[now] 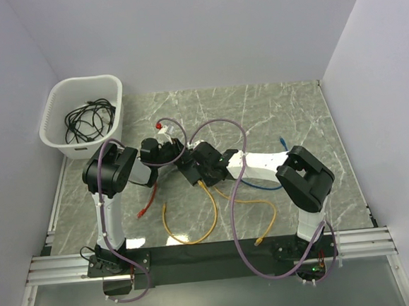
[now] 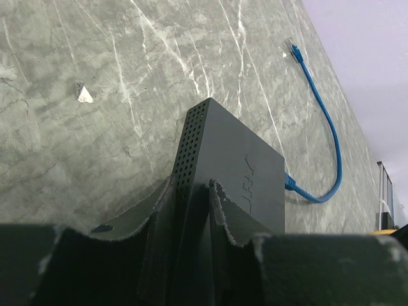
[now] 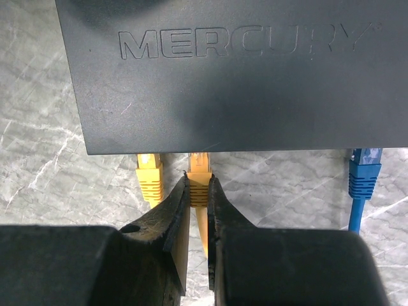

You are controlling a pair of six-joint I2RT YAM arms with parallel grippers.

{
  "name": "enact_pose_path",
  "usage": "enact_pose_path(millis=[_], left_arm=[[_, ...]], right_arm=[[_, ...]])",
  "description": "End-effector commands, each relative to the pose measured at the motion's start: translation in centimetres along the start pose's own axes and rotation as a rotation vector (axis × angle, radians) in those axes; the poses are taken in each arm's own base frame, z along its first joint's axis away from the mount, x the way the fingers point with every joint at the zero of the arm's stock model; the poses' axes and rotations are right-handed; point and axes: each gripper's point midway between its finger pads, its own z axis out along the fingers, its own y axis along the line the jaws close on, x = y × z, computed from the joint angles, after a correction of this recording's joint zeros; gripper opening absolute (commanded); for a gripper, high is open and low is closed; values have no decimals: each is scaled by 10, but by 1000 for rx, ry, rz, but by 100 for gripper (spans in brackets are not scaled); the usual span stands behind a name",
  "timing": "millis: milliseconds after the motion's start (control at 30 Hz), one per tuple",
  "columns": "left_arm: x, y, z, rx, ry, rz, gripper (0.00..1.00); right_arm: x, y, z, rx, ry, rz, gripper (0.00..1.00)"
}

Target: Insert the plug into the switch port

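The switch (image 3: 223,76) is a flat matte-black box marked MERCURY, with its socket edge facing my right gripper. My right gripper (image 3: 198,182) is shut on a yellow plug (image 3: 199,171). The plug's clear tip reaches the switch's edge at a port; how deep it sits is hidden. A second yellow plug (image 3: 148,173) sits in the port to its left, and a blue plug (image 3: 364,173) in a port further right. My left gripper (image 2: 191,191) is shut on the switch (image 2: 239,166) at its perforated side. In the top view both grippers (image 1: 170,152) (image 1: 200,169) meet at mid-table.
A white basket (image 1: 54,133) with black cables stands at the back left. Yellow cables (image 1: 217,219) loop toward the near edge, a red cable (image 1: 149,200) lies left of them, and a blue cable (image 1: 260,186) runs right. A small white scrap (image 2: 83,94) lies on the marble.
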Motion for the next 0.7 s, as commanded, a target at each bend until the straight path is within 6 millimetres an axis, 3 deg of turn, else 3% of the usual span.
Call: enact_pose_path(millis=[0,667], left_arm=[[57,-7,-13,40,187,-75,26],[66,-6,-13,62,212,-85,20]], right_arm=[[-80,4,-11,3,-277,35,0],[-126,-7,-11,23,-403,72,0]])
